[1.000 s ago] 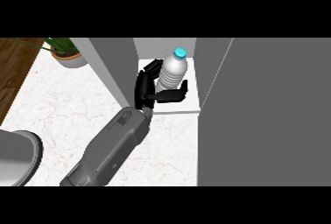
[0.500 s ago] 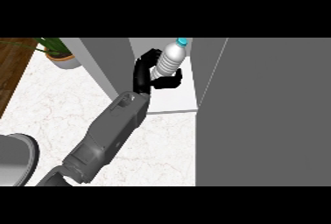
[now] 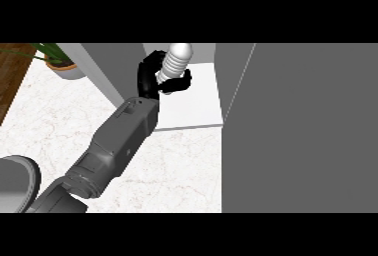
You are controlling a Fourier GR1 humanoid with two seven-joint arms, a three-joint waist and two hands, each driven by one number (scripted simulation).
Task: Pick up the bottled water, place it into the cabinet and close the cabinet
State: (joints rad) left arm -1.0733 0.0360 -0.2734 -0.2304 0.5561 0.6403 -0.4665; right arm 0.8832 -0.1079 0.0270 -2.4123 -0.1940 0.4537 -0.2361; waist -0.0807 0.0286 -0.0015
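Observation:
The bottled water (image 3: 179, 57) is a clear ribbed bottle standing tilted over the white floor of the open cabinet (image 3: 193, 107); its cap is cut off at the picture's top. My left hand (image 3: 152, 75) is shut on it, fingers curled round its left side and the thumb across its lower front. The grey forearm (image 3: 122, 140) runs in from the lower left. The cabinet's grey door (image 3: 310, 130) stands open at the right. My right hand does not show.
The cabinet's grey left wall (image 3: 111, 70) stands just left of my hand. A potted plant (image 3: 57, 62) sits at the back left on the white marble counter (image 3: 177, 165). A grey round object (image 3: 13, 182) lies at the lower left edge.
My left hand has carried the bottle farther back over the cabinet floor, and the arm has stretched out. The bottle's blue cap has slid out of the picture's top.

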